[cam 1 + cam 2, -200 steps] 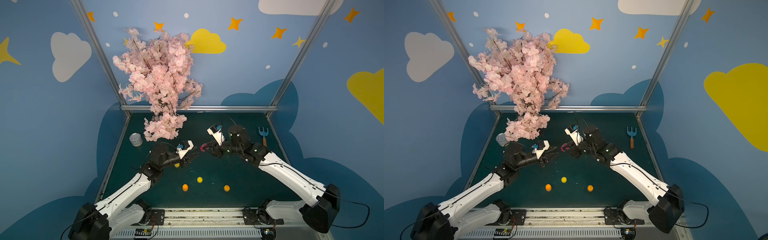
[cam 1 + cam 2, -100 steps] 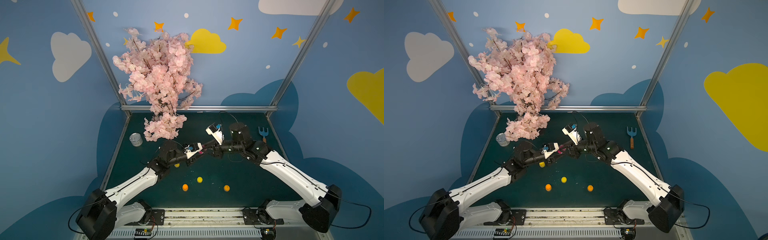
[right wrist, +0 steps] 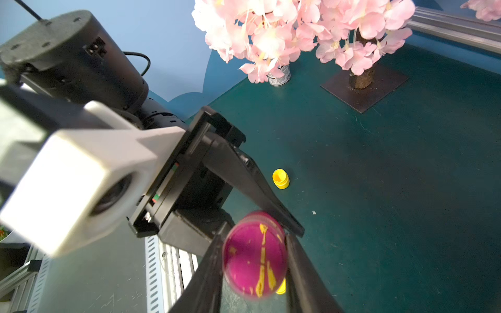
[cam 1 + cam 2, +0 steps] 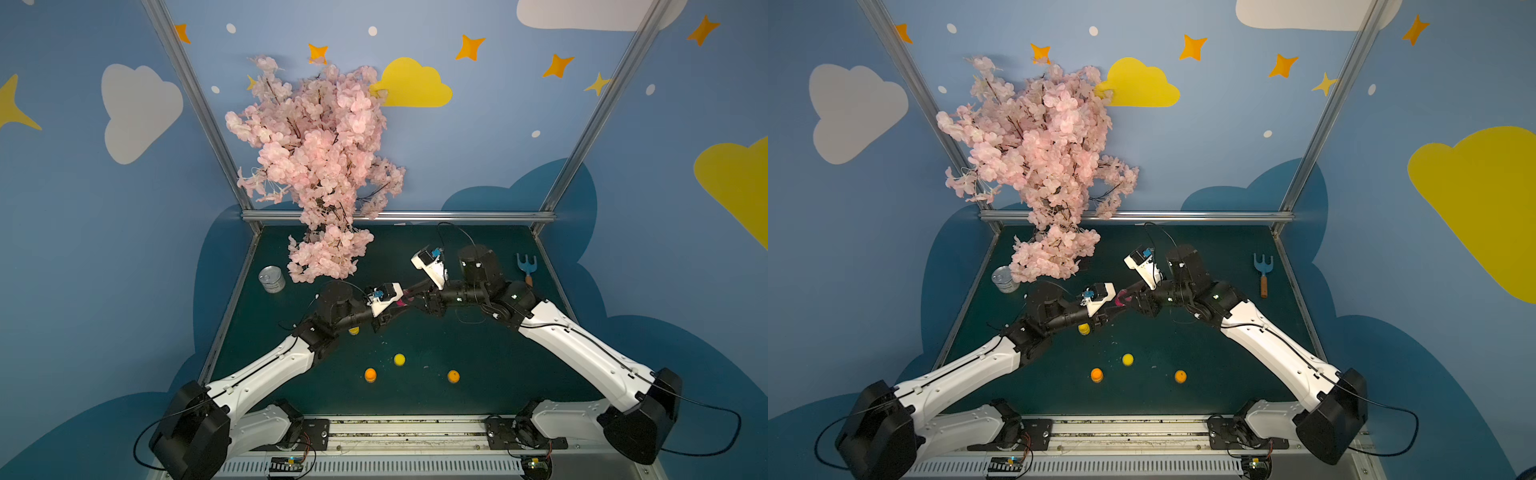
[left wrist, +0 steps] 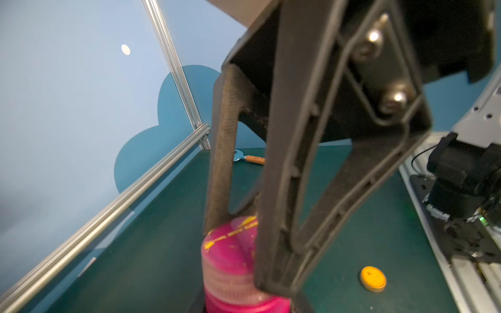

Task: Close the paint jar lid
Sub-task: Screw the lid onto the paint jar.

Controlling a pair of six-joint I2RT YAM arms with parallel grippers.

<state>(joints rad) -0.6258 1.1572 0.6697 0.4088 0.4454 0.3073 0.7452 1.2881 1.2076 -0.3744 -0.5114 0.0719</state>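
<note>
Well, at the far left we see a tin can [image 4: 272, 279] standing on the dark green tabletop [image 4: 490, 332], just beside the lowest branches of a pink blossom tree [image 4: 316, 166]; a small yellow pot [image 4: 353, 331] sits half hidden under the left arm. Next comes the left pincer [image 4: 400, 308]; in the right wrist view its two dark fingers [image 3: 284, 222] lie on either side of the pink paint jar [image 4: 402, 300], and we read it as clamped on that jar. The jar is held up off the tabletop near the middle, between the two arms; one round face, streaked with yellow paint, shows in the right wrist view, and a ribbed band shows in the left wrist view. Just to the right, the right pincer [image 4: 413, 296] grips the same jar from the opposite side, a finger pressed against each flank. Nearer the front edge stand an orange pot [image 4: 370, 375], a second yellow pot [image 4: 399, 359] and another orange pot [image 4: 453, 376], well apart from each other; at the far right a blue toy rake [image 4: 527, 268] lies flat.
</note>
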